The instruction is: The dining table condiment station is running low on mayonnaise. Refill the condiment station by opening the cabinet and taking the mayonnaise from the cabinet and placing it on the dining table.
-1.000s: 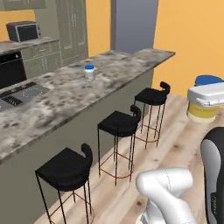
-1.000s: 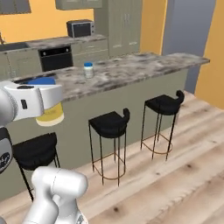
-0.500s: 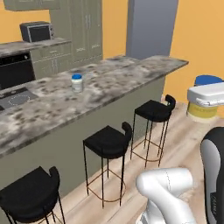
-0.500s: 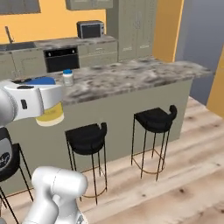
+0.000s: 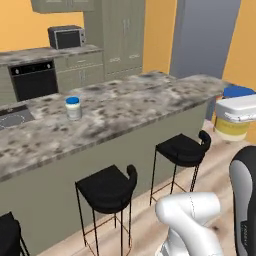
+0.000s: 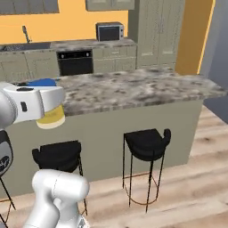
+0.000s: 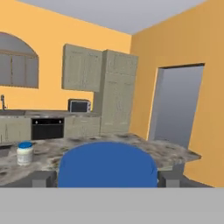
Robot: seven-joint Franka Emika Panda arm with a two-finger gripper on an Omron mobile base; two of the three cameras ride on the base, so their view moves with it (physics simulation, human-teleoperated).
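Observation:
The mayonnaise, a small creamy-yellow jar with a blue lid, hangs in my gripper, which is shut on it at the view's right edge. From the right base view the mayonnaise sits at the left under the gripper. In the hand view its blue lid lies between the two fingertips. The dining table, a long marble-topped island, stretches in front of me. Which of the beige units at the back is the cabinet, I cannot tell.
A paler blue-lidded jar stands on the island's left part. Black stools line its near side. Behind are a microwave, an oven, tall beige cabinets and a grey doorway.
The whole picture has shifted, so the base has moved: the island now lies more squarely ahead and its right end is in view. The jar stays in the gripper.

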